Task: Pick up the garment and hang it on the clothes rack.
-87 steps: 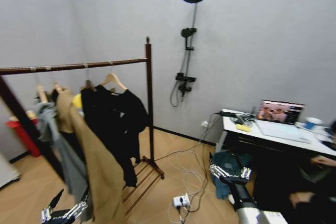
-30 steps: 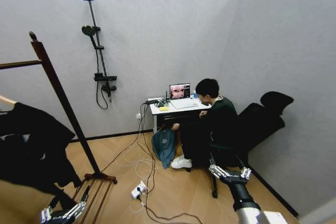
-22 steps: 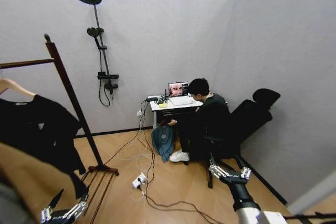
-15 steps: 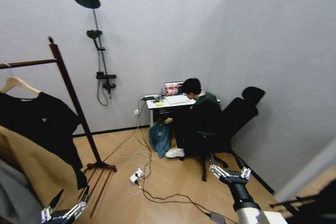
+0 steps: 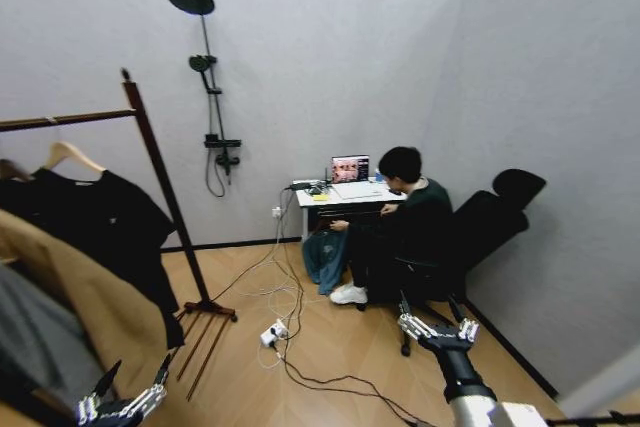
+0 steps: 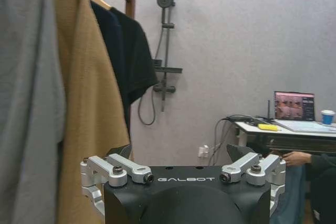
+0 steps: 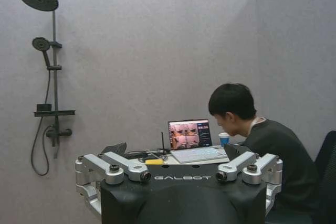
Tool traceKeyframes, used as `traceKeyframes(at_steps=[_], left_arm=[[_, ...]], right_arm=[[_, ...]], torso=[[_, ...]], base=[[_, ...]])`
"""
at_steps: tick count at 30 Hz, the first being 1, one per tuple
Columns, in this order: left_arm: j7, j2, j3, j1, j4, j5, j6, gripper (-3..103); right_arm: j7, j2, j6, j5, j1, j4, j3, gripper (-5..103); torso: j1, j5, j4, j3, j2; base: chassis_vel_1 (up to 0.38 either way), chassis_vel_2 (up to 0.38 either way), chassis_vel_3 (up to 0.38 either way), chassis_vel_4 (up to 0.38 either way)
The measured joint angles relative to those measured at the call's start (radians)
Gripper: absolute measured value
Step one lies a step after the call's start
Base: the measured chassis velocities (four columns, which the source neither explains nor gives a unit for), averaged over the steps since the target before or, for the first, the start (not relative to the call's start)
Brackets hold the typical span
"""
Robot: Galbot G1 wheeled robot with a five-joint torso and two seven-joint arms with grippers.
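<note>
The head camera has swung back a little toward the robot's left since half a second ago, so the whole room sits further right in view and more of the clothes rack (image 5: 160,197) shows; its far end is cut off at the picture's edge. The garment (image 5: 105,227) hangs on the rack's bar, on its pale hanger, beside a tan coat (image 5: 85,297) that hides its lower part. The left gripper (image 5: 122,405) and right gripper (image 5: 438,328) hover low, both spread wide and empty.
</note>
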Motion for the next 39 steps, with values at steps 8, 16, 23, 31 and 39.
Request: traceKeyframes(at_steps=[8, 16, 23, 31, 39], left_arm=[[0.0, 0.0, 0.0, 0.0, 0.0, 0.0, 0.0, 100], [0.0, 0.0, 0.0, 0.0, 0.0, 0.0, 0.0, 100], [0.0, 0.0, 0.0, 0.0, 0.0, 0.0, 0.0, 100], [0.0, 0.0, 0.0, 0.0, 0.0, 0.0, 0.0, 100], [0.0, 0.0, 0.0, 0.0, 0.0, 0.0, 0.0, 100]], right_arm=[[0.0, 0.0, 0.0, 0.0, 0.0, 0.0, 0.0, 100], [0.0, 0.0, 0.0, 0.0, 0.0, 0.0, 0.0, 100], [0.0, 0.0, 0.0, 0.0, 0.0, 0.0, 0.0, 100], [0.0, 0.0, 0.0, 0.0, 0.0, 0.0, 0.0, 100], [0.0, 0.0, 0.0, 0.0, 0.0, 0.0, 0.0, 100]], torso=[[0.0, 0.0, 0.0003, 0.0, 0.0], [0.0, 0.0, 0.0, 0.0, 0.0], [0.0, 0.0, 0.0001, 0.0, 0.0], [0.0, 0.0, -0.0001, 0.0, 0.0], [0.0, 0.0, 0.0, 0.0, 0.0]], base=[[0.112, 0.09, 0.089, 0.104], [0.009, 0.013, 0.018, 0.007], [0.0, 0.0, 0.0, 0.0], [-0.038, -0.038, -0.035, -0.05], [0.0, 0.0, 0.0, 0.0]])
